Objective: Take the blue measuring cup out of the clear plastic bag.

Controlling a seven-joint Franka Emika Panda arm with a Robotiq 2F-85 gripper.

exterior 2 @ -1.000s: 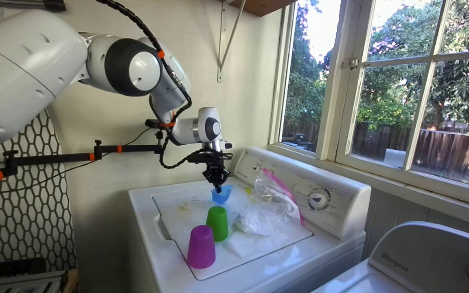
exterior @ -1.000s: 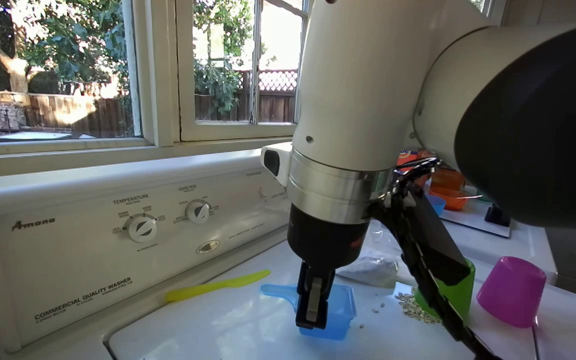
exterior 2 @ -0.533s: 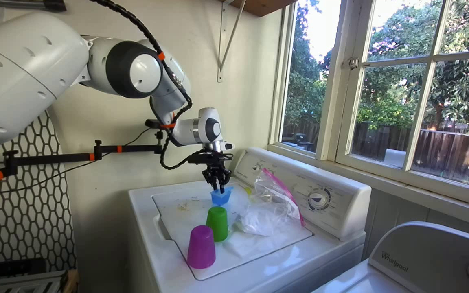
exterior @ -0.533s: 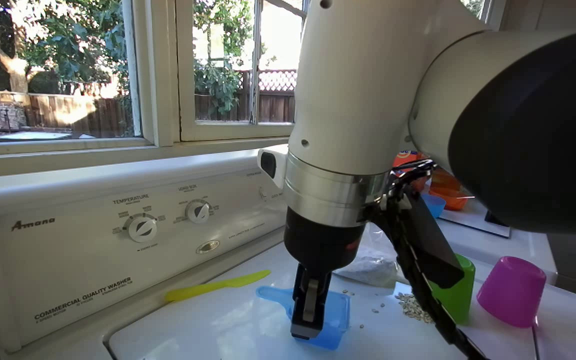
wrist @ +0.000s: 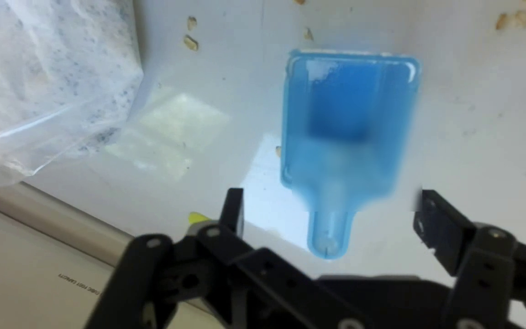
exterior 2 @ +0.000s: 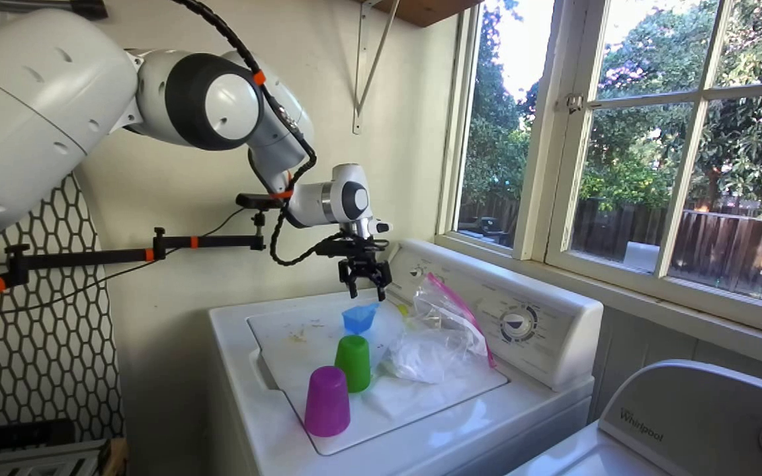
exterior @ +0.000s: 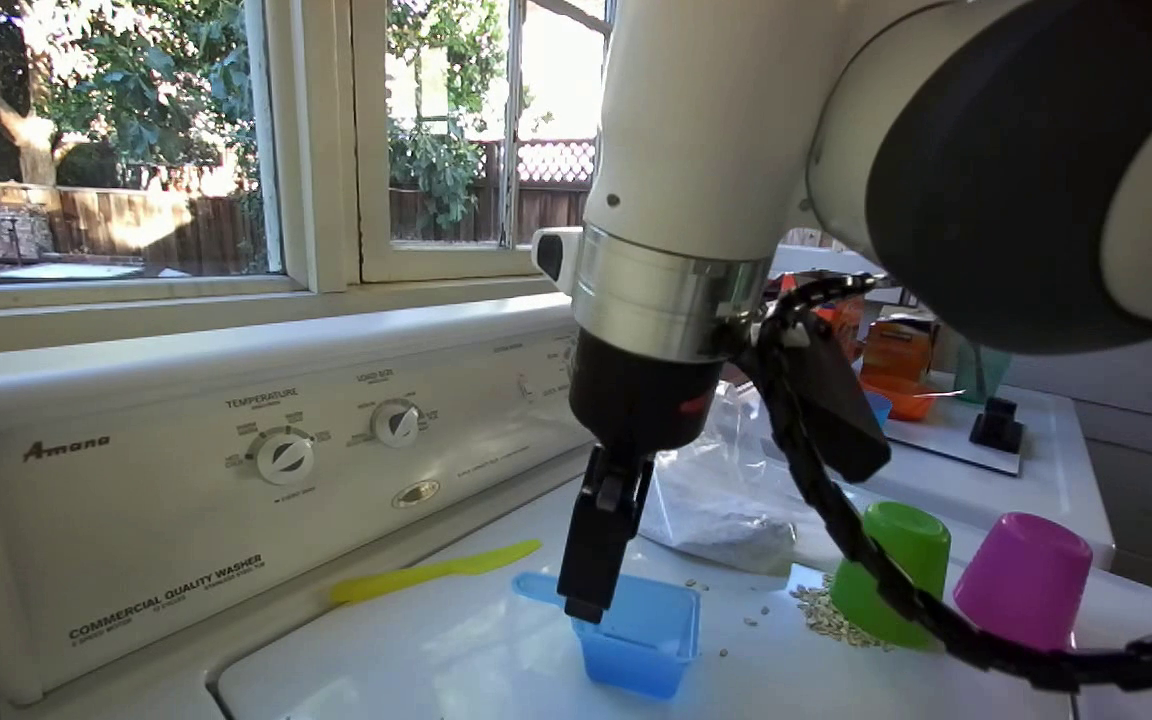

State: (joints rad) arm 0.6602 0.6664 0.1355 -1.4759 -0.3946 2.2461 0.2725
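We see the translucent light-blue measuring cup [wrist: 347, 100], boxy and short-handled, upright on the washer [exterior: 416, 650] outside the plastic bag [exterior 2: 424, 359]; above it, the end effector [exterior 2: 368, 296] hangs, jaws apart.

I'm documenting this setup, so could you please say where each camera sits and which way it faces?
An exterior view, nearest the magenta cup, looks across the washer lid; much of the arm and gripper show.
An exterior view, from the opposite end, looks along the control panel; arm's end and gripper show.
Wrist view: by the gripper, looking down at the blue measuring cup; fingers show.
Both exterior views share the green cup and clear plastic bag.
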